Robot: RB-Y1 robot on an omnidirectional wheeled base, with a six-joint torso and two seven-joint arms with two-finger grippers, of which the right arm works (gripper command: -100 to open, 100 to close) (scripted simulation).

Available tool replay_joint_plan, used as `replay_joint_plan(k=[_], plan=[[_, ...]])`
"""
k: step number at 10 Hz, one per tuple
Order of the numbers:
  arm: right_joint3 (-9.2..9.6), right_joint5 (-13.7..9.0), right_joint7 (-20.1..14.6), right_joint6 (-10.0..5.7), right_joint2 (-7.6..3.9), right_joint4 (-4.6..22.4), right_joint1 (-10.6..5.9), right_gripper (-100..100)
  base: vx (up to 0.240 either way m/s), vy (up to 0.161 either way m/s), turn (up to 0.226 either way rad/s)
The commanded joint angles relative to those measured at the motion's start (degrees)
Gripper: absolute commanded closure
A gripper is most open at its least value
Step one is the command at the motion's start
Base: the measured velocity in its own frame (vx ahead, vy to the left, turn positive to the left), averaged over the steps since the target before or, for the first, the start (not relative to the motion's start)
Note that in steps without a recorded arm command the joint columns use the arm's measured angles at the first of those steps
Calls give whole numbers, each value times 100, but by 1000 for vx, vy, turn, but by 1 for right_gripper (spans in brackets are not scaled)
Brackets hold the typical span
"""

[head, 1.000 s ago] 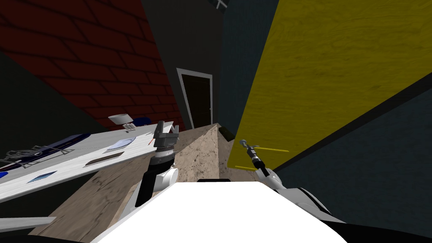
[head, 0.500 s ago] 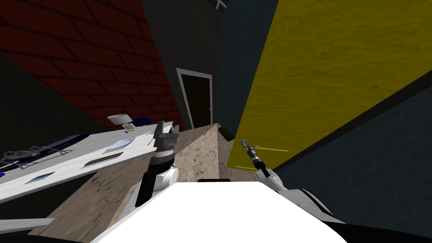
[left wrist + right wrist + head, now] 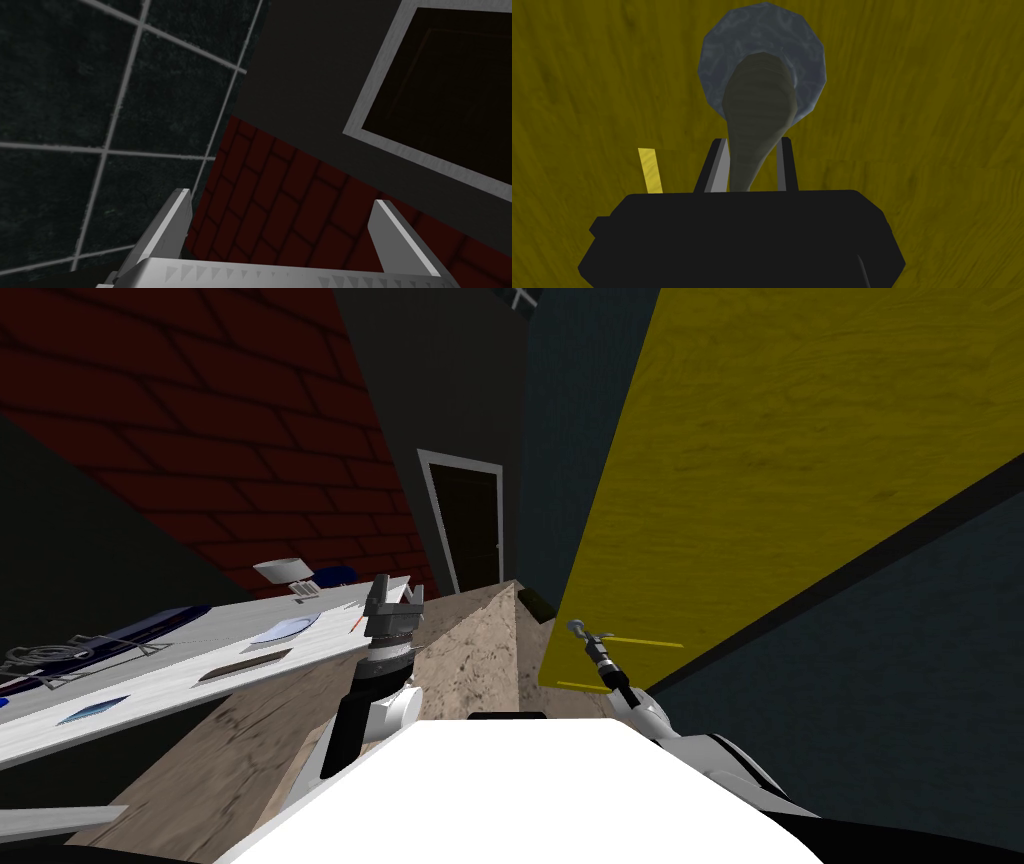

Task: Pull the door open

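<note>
Grey blades of your right gripper (image 3: 753, 150) are clamped on either side of the handle (image 3: 757, 110), an olive lever that runs from a blue-grey round plate (image 3: 807, 55) on the yellow, wood-grained door (image 3: 922, 100). Your left gripper (image 3: 281, 197) is raised beside the chest with its fingers well apart, holding nothing.

Over the last second almost nothing has changed. In the head view the arm, the handle and the door's slant match the earlier pictures, so you have the grip but the door has not begun to swing. Judging from that, the pull is what remains. Draw the handle back toward you along the door's arc, and watch that the blades do not slide off the lever's tapered end.

Farther off, a white table (image 3: 200, 663) stands to your left, and a dark doorway (image 3: 468, 528) is in the far wall.
</note>
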Motion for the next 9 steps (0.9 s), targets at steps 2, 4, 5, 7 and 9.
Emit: replay_joint_plan(k=[2, 4, 5, 7, 9], plan=[[78, 58, -98, -117, -67, -26, 60, 100, -1, -2, -5], [78, 58, -98, -117, -67, -26, 60, 100, -1, -3, -8], [78, 58, -98, -117, -67, -26, 60, 100, 0, 0, 0], [78, 58, -98, -117, -67, -26, 60, 100, 1, 3, 9], [78, 58, -98, -117, -67, -26, 60, 100, 0, 0, 0]])
